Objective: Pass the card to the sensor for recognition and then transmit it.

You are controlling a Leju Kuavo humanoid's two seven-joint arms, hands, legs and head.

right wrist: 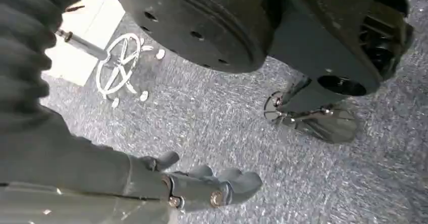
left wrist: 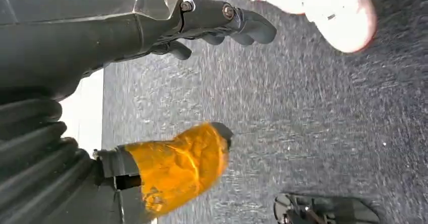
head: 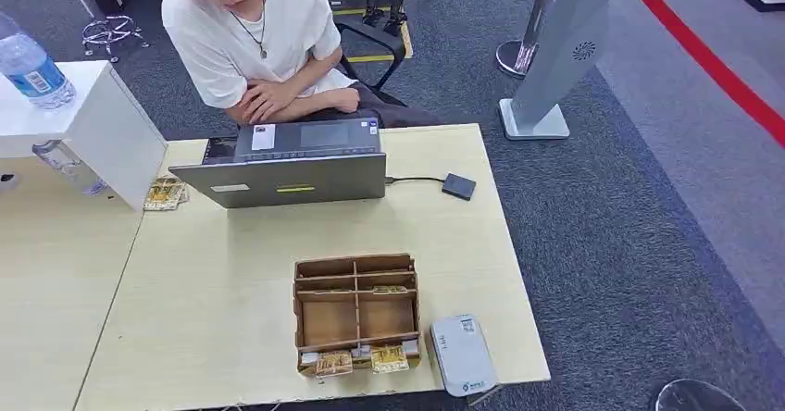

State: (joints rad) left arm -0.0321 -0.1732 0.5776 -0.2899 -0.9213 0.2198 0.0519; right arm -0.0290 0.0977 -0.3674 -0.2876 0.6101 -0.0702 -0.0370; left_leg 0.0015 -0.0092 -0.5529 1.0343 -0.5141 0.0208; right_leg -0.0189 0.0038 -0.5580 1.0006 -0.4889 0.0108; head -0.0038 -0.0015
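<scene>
**On the table: cards in organizer, both hands hanging off-table**

On the near half of the light wood table (head: 231, 318) sits a brown wooden organizer (head: 356, 311) w/ several compartments. Cards (head: 361, 360) w/ gold/yellow print stand in its front slot, nearest the robot; one more card stands in a narrow mid-right slot. Just beside the organizer's right front corner, at the table's near edge: grey sensor box (head: 462, 354), flat, apart from the organizer by a thin gap.

Far side of table: grey laptop (head: 294, 163), lid back facing the robot. Cable runs from its right side to a small dark square device (head: 458, 186). A person in a white T-shirt (head: 259, 36) sits behind it, arms folded over the lap. Small pile of gold cards (head: 166, 193) left of the laptop, by a white box (head: 93, 124) w/ a water bottle (head: 32, 64) on top.

Left hand (left wrist: 202, 24): over grey carpet, dark fingers (left wrist: 252, 27) curled slightly, thumb w/ orange wrap (left wrist: 176, 166) well apart from them, nothing held.

Right hand (right wrist: 202, 183): also above carpet, fingers (right wrist: 237, 181) loosely bent, side by side, holding nothing. Thumb not visible, so how far the hand is spread — can't tell.
</scene>
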